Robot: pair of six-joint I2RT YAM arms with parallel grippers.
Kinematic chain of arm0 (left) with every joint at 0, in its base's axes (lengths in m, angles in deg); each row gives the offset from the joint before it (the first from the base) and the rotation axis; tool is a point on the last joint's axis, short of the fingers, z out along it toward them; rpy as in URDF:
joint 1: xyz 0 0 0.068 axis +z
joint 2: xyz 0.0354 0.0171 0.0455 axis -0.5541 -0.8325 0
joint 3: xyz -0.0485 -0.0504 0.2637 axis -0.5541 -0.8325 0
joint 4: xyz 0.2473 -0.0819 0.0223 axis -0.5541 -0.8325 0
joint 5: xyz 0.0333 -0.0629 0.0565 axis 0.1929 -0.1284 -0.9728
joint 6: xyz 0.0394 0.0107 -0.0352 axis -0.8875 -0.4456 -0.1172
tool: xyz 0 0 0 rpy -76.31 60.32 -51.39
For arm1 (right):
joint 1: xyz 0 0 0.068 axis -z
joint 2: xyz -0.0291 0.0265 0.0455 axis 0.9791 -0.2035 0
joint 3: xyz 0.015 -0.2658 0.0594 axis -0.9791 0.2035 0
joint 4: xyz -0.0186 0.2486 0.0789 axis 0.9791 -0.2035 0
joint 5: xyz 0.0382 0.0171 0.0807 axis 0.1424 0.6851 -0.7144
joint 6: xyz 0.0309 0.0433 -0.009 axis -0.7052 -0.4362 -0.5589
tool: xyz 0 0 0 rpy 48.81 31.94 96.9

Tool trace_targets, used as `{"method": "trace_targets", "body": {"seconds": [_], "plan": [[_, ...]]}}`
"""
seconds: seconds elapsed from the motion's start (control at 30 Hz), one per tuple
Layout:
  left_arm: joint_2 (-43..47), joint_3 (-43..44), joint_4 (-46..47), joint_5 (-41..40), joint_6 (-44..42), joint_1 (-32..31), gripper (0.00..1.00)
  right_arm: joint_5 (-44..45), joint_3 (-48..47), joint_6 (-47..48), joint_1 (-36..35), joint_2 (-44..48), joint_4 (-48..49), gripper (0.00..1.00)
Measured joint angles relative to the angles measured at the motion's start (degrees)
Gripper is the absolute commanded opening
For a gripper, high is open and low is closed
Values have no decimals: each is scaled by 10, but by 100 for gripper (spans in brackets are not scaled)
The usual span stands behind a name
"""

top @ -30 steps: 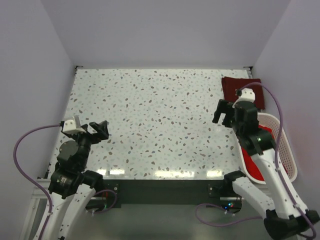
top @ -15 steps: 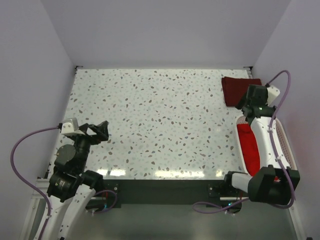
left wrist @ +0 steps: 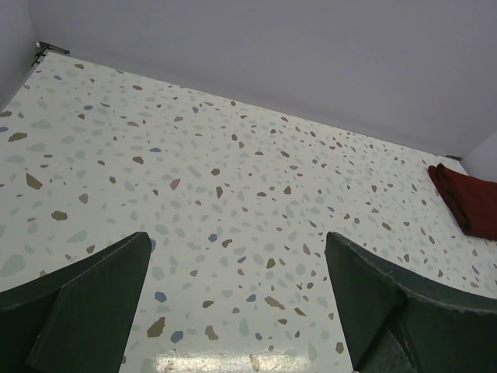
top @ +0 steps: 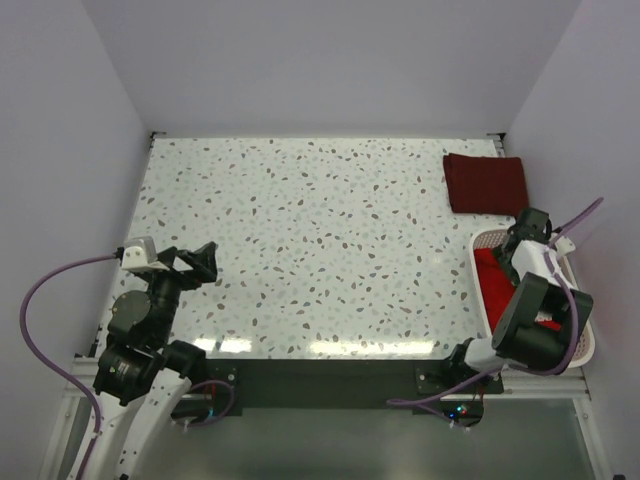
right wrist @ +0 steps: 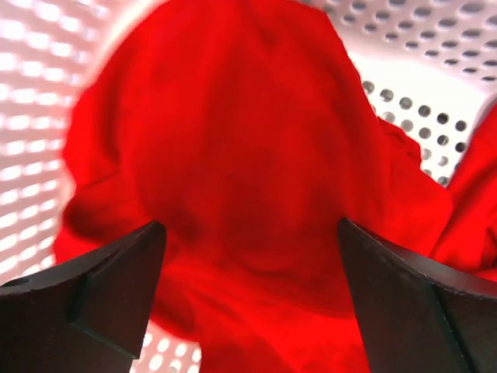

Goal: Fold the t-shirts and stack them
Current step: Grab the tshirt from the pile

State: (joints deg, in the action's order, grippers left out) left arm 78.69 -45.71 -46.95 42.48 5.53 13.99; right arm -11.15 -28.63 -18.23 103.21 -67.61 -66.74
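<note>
Right wrist view sets the right gripper [right wrist: 248,233], jaws wide and empty, over the bright red t-shirt [right wrist: 233,140] crumpled in the basket [right wrist: 435,101]: pickup is not yet made, next needing descent and closure on cloth; the maroon t-shirt [top: 485,183] lies folded beyond the basket, the left gripper [left wrist: 237,241] open and empty.

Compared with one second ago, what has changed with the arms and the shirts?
The right gripper swung right from above the table and came down into the basket, open over the bright red shirt, holding nothing. The left gripper and the maroon shirt hardly moved.
</note>
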Motion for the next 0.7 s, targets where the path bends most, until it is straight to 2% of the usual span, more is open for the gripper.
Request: {"method": "trace_targets", "body": {"seconds": [0.03, 0.13, 0.17, 0.2, 0.23, 0.33, 0.47, 0.6, 0.7], "plan": [[0, 0, 0, 0, 0, 0, 100, -5, 5, -1, 7, -9, 5, 89], [0, 0, 0, 0, 0, 0, 100, -21, 8, 2, 16, -35, 16, 56], [0, 0, 0, 0, 0, 0, 100, -27, 9, 6, 17, -38, 18, 19], [-1, 0, 0, 0, 0, 0, 100, -30, 9, 10, 18, -37, 17, 8], [-2, 0, 0, 0, 0, 0, 100, -30, 9, 9, 18, -33, 16, 2], [-6, 0, 0, 0, 0, 0, 100, -40, 9, 13, 18, 1, 4, 0], [-13, 0, 0, 1, 0, 0, 100, -43, -2, 26, 16, 97, -41, 0], [-25, 0, 0, 3, 0, 0, 100, -40, -59, 28, -3, 212, -67, 0], [-36, 0, 0, 5, 0, 0, 100, -60, -114, 37, -18, 266, -63, 0]]}}
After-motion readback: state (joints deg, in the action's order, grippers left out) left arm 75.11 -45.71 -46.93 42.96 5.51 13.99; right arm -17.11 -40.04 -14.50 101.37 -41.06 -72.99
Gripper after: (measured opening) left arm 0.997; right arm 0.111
